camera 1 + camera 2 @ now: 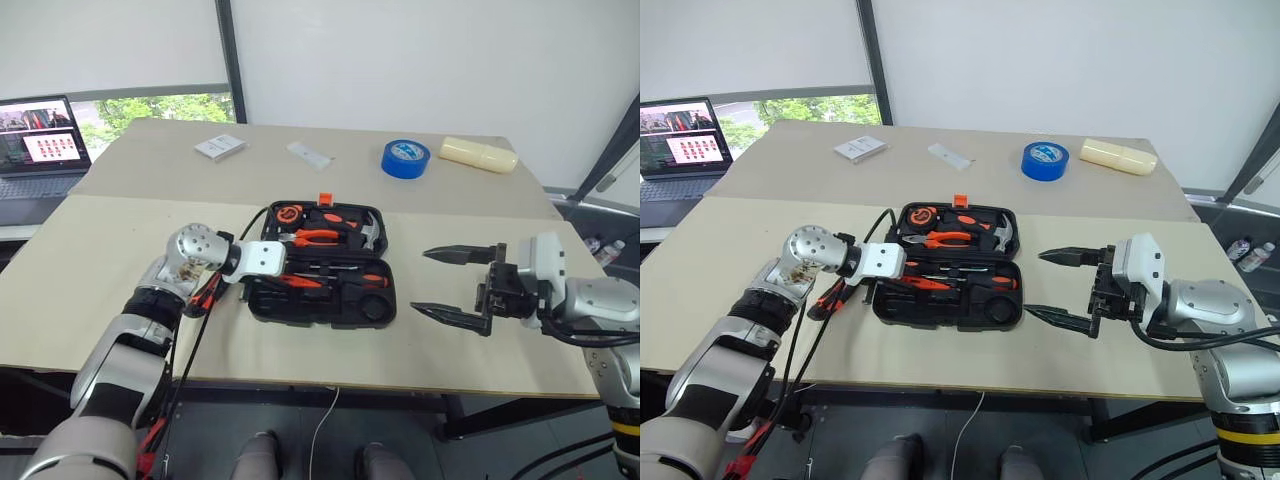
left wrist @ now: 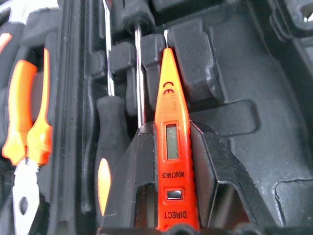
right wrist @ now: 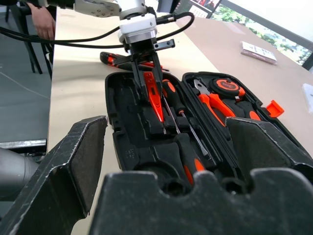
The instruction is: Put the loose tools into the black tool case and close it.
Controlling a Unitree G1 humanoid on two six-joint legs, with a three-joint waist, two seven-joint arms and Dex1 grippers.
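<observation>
Tester screwdriver (image 2: 171, 142), the slim orange one, is what I have in hand right now: my left claw (image 3: 149, 81) is clenched on its body and holds it tip-first over the near half of the black tool case (image 1: 375, 300), which lies open in the middle of the bench (image 1: 100, 250). I judge this to be the seating step. Two screwdrivers (image 3: 183, 125) already lie in the slots just beside the spot, and pliers (image 1: 315, 237) sit in the lid half. Next I need to bring the tester down level with its moulded groove, press it home, then let go without dragging it back out. One more tool with an orange-and-black handle (image 3: 115, 59) lies on the bench behind the left claw, outside the case, so closing is some way off.

My left arm reaches across from the case's left end, claw angled down and inward. My right claw (image 1: 462, 285) hovers beside the case's right end, released and spread wide, holding nothing.
</observation>
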